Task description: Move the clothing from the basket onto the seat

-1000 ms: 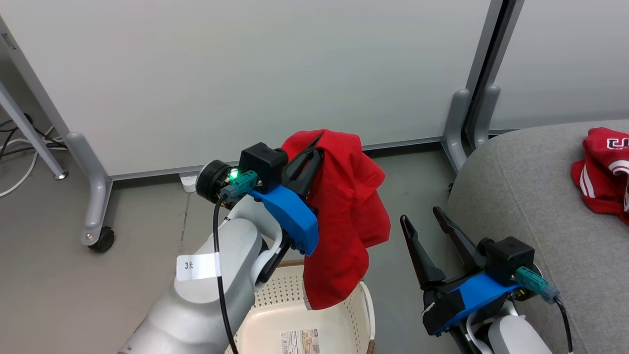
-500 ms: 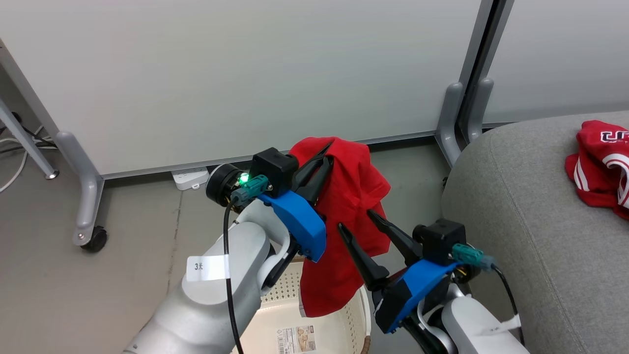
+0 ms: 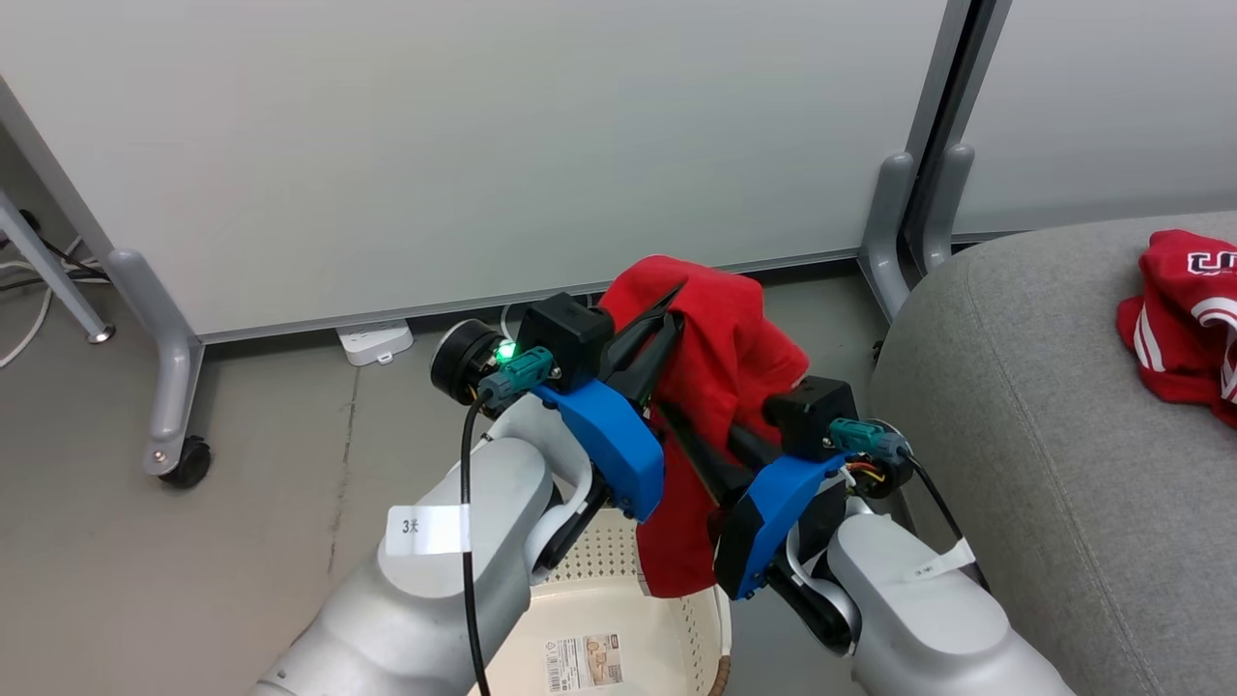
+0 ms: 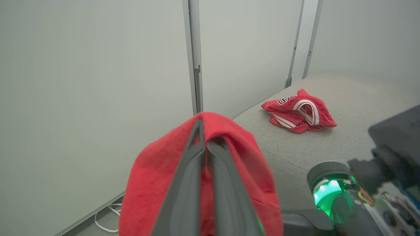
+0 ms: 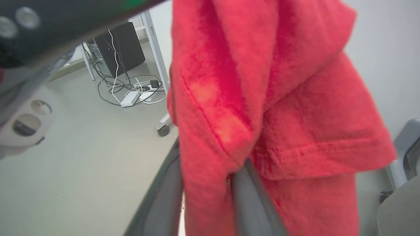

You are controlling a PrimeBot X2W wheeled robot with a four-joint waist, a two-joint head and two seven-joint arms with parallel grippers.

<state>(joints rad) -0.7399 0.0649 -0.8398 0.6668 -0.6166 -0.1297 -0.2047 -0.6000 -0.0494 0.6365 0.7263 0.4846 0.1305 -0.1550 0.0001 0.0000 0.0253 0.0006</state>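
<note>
Head view: the left gripper [image 3: 669, 311] is clamped on the top fold of the plain red garment [image 3: 739, 338], which hangs with its long axis vertical and its lower end over the basket [image 3: 599, 565]. The seat [image 3: 1015, 406] lies to the robot's right of the hanging cloth, and the right arm is the nearer of the two to it.

Right wrist view: the right gripper [image 5: 210, 170] has one finger on each side of a fold lower down the garment. Whether the fingers press on the cloth yet cannot be told.

The garment is soft, fuzzy fabric with stitched hems, and it drapes loosely. The basket is cream perforated plastic. The seat is grey woven upholstery with a rounded edge. A striped red garment [image 3: 1179, 319] lies crumpled on it, well apart from both grippers.
</note>
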